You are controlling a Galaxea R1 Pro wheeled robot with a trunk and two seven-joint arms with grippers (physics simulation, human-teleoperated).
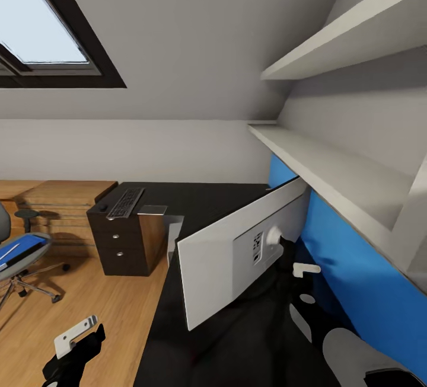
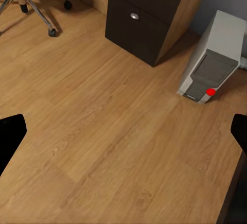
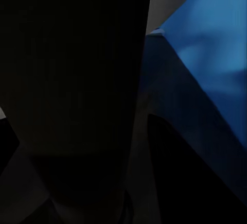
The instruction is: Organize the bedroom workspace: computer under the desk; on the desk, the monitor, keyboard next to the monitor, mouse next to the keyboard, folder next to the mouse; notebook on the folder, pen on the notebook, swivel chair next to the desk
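The monitor (image 1: 237, 256) stands tilted on the black desk (image 1: 196, 197), its pale back toward me. My right gripper (image 1: 306, 283) reaches in behind it by the stand, and its jaws are hard to read. The right wrist view is dark, with the blue back panel (image 3: 216, 33). The keyboard (image 1: 125, 202) and mouse (image 1: 102, 206) lie on a dark drawer cabinet (image 1: 127, 245). The computer (image 2: 213, 59) stands on the floor beside that cabinet. At the left, the swivel chair (image 1: 21, 274) carries the blue folder (image 1: 26, 245) and white pen (image 1: 9, 252). I cannot make out the notebook. My left gripper (image 2: 123, 136) hangs open over the floor.
White shelves (image 1: 332, 162) jut out from the wall above the desk's right side. A light wooden chest (image 1: 65, 197) stands behind the chair, under a skylight (image 1: 41, 25). Wooden floor (image 1: 101, 310) lies between the chair, the cabinet and the desk.
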